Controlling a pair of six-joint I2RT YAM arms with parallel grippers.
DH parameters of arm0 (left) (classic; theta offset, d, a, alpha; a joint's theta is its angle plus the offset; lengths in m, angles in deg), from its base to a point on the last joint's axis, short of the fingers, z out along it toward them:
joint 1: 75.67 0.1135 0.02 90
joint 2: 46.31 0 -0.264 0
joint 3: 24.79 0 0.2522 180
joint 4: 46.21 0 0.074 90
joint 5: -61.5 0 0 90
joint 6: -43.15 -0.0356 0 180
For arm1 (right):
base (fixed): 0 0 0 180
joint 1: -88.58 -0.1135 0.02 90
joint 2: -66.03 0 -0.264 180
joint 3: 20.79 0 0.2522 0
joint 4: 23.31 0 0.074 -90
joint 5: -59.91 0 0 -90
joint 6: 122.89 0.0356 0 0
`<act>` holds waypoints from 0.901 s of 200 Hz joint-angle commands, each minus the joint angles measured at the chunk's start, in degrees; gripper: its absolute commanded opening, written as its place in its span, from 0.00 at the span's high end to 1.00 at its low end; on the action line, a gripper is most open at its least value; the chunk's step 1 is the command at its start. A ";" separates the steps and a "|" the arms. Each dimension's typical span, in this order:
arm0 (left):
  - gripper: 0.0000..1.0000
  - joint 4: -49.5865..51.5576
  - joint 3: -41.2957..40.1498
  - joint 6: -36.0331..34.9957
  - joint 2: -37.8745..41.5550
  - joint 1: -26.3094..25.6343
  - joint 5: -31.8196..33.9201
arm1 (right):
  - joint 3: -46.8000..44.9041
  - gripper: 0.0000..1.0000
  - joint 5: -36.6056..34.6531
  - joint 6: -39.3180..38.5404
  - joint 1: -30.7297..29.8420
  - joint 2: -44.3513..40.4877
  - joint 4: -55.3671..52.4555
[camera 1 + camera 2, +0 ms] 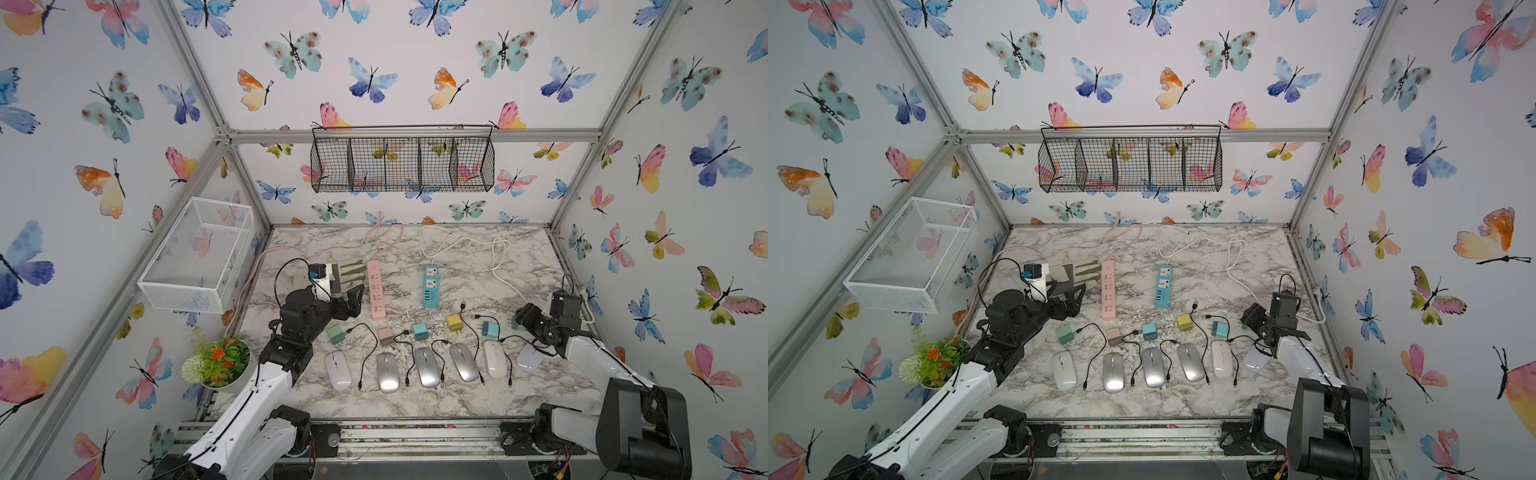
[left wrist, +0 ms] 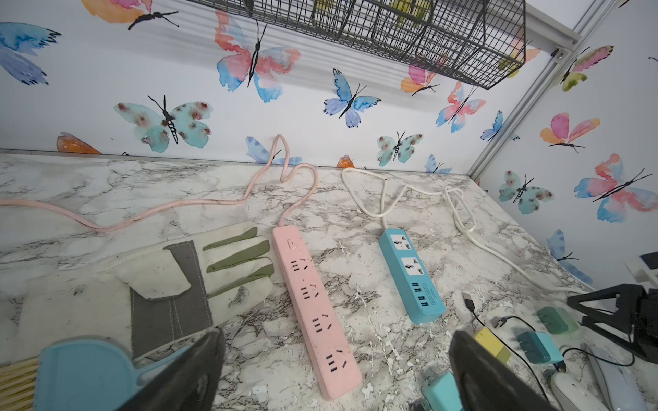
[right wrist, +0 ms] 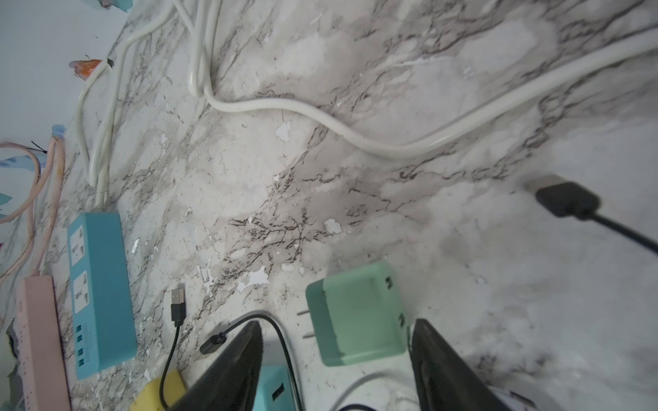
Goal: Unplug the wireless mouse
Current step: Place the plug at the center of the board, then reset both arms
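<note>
We see the right gripper [image 3: 337,323] released: its 2 black fingers stand spread, low over the marble table [image 1: 457,399], with the green charger [image 3: 356,313] lying between their tips. The wrist view shows a wide gap on the left side of the charger, so nothing is grasped. The charger lies flat with its 2 prongs pointing sideways. A black USB plug [image 3: 566,199] lies apart from it on the marble, blurred, its cable running out of frame.

The white mouse [image 1: 530,357] rests on the table just beside the right arm, which partly covers it. It closes the right end of the row of mice [image 1: 427,367], 6 in all. We cannot tell whether a cable sits in it.

The left gripper [image 2: 336,332] is also released, its jaws wide and empty, hovering over the near end of the pink power strip [image 2: 313,306], next to a work glove [image 2: 160,277].

The blue power strip [image 2: 409,277] carries a small printed label beside its 4 USB ports. The print is too small to read.
</note>
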 commanded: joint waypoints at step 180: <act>0.02 -45.63 -16.27 -13.44 -27.43 18.53 -2.26 | -2.86 0.02 -6.83 -23.97 -2.24 18.82 49.05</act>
